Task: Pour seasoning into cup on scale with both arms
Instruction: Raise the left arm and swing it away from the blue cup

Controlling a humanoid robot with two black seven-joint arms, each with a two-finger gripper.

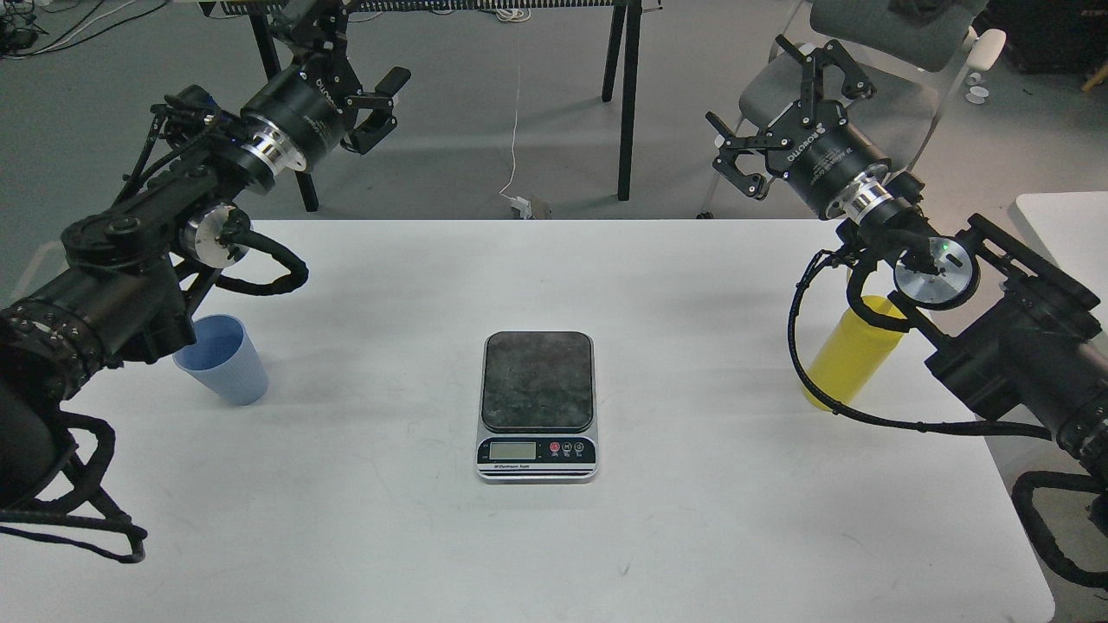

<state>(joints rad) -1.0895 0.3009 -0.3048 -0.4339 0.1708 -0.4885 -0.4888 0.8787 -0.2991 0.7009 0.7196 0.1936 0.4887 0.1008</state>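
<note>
Both grippers raised and empty, fingers spread, above the far table corners.

The left gripper (368, 104) and right gripper (783, 112) flank the scale (537, 405). The light blue cup (223, 359) stands left of the scale; the yellow seasoning (848, 355), right of it, has its top hidden by the right arm.

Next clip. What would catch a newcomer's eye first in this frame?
The scale sits alone mid-table, its dark platform bare. Two black arms frame it, each raised with its tool held open above the table's far edge: left tool, right tool. The blue cup stands by the left arm and the yellow bottle is partly hidden behind the right one, neither touched.
</note>
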